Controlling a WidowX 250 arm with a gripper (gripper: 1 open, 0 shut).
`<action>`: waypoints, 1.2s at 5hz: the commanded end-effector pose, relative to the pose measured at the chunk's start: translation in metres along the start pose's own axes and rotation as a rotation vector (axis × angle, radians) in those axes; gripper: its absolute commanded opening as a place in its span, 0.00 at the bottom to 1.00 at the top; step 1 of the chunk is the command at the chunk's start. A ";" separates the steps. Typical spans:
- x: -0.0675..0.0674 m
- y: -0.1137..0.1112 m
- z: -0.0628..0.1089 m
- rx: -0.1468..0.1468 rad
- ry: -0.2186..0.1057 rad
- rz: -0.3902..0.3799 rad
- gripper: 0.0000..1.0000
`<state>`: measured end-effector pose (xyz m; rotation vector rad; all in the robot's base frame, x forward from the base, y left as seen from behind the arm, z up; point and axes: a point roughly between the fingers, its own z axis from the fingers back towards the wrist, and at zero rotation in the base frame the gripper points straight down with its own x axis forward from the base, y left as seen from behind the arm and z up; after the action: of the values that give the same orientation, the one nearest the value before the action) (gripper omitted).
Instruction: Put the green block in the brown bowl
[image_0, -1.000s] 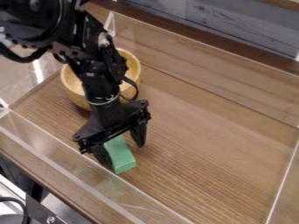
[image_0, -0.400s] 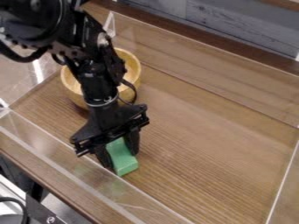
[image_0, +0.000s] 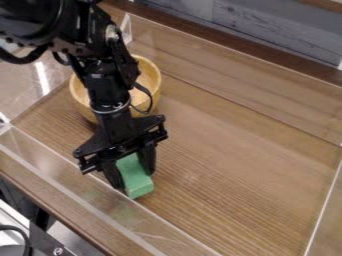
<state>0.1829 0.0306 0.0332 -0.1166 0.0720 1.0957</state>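
Note:
The green block (image_0: 135, 179) lies on the wooden table (image_0: 241, 150) near its front edge, seen as a bright green bar end-on below the hand. My gripper (image_0: 123, 164) points straight down over it, and its black fingers (image_0: 90, 163) stand on either side of the block, shut on it. The upper part of the block is hidden by the hand. The brown bowl (image_0: 150, 72) sits behind the gripper toward the back left, partly covered by the black arm (image_0: 100, 70); what shows of its inside holds nothing.
Clear plastic walls (image_0: 314, 215) ring the table on the front, left and right. A grey surface (image_0: 267, 25) rises behind the back edge. Black cables (image_0: 20, 235) hang at the bottom left corner.
The fingers have drawn in against the green block. The hand has stayed nearly in place above it, and the block lies where it lay before.

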 end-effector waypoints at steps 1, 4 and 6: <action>0.008 -0.007 0.016 -0.038 -0.022 -0.013 0.00; 0.016 -0.004 0.031 -0.046 0.001 -0.029 0.00; 0.021 -0.005 0.041 -0.066 0.003 -0.026 0.00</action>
<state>0.1869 0.0473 0.0583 -0.1656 0.1053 1.0714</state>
